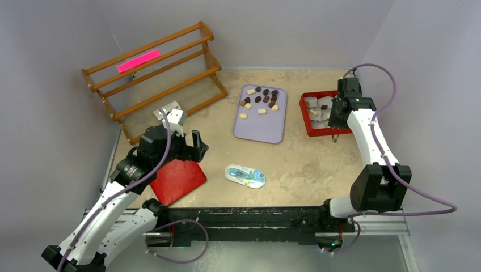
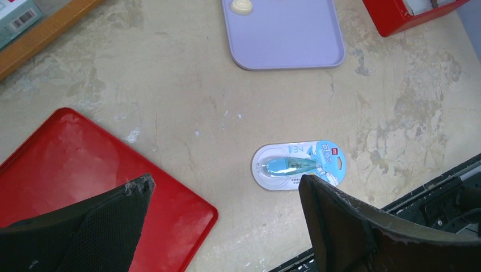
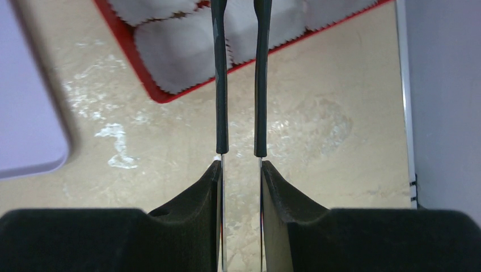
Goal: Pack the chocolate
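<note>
Several dark brown and cream chocolate pieces (image 1: 260, 99) lie on the far half of a lavender tray (image 1: 261, 129). One cream piece (image 2: 241, 6) shows in the left wrist view. A red box (image 1: 307, 122) right of the tray holds white pleated paper cups (image 1: 317, 105). My right gripper (image 1: 334, 122) (image 3: 241, 164) is shut on metal tweezers (image 3: 220, 85) with black-sleeved arms. They reach over the box's near corner (image 3: 142, 79), and their tips are out of view. My left gripper (image 1: 190, 144) (image 2: 224, 181) is open and empty above the table.
A flat red lid (image 1: 177, 180) (image 2: 74, 170) lies under my left gripper. An oval blue-and-white packet (image 1: 245, 175) (image 2: 298, 164) lies at the front middle. A wooden rack (image 1: 159, 73) stands at the back left, a small box (image 1: 170, 110) beside it. Walls close in on both sides.
</note>
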### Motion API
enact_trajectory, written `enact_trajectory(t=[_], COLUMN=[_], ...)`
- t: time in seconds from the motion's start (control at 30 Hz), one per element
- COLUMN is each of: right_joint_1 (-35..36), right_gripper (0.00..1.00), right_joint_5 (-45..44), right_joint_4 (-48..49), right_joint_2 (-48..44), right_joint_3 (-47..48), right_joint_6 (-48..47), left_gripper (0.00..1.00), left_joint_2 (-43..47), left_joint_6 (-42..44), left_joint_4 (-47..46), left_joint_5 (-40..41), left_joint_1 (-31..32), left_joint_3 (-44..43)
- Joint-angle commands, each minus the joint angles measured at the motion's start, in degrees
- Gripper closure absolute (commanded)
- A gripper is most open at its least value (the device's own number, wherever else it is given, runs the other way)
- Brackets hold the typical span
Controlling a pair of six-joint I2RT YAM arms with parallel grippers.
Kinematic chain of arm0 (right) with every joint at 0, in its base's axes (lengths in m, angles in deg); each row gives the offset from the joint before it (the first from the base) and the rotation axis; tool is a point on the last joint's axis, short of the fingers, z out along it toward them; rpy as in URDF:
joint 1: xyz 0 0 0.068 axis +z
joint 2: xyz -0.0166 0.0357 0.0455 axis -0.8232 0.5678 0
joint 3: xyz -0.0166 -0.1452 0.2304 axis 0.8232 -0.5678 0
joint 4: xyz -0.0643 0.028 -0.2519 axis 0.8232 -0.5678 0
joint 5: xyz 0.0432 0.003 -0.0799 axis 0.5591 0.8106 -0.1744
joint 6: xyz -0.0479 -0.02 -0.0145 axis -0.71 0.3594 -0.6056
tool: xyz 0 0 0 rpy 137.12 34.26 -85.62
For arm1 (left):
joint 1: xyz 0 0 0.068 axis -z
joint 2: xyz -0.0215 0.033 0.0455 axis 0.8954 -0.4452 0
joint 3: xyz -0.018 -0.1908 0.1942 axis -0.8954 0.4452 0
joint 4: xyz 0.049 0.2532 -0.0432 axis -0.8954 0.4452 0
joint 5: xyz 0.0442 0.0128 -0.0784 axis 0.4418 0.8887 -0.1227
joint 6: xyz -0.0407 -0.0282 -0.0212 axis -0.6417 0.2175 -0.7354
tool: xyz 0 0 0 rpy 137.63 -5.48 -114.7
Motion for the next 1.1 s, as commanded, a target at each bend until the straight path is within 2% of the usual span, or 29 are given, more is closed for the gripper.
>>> enact_trajectory(t=[0.0,0.37,1.07], right_joint_1=[-3.7,-9.7,-15.7], right_gripper=[0.77,0.76,0.70], right_joint_5=[-0.4,-0.8,3.5], right_joint_4=[-0.4,-2.6,3.1], right_joint_2=[0.1,3.1,8.6], right_joint_3=[0.2,1.1,1.0], right_joint_6=[0.9,-0.4,-3.8], left_gripper=[0.01,0.01,0.01], left_joint_2=[0.5,1.0,0.9], left_joint_6=[0.3,0.3,0.1], left_joint_4=[-1.2,-1.2,-0.8], left_joint_5=[-0.2,0.1,1.6], left_joint_1=[1.1,1.6,1.6], left_joint_3=[0.1,0.1,0.1])
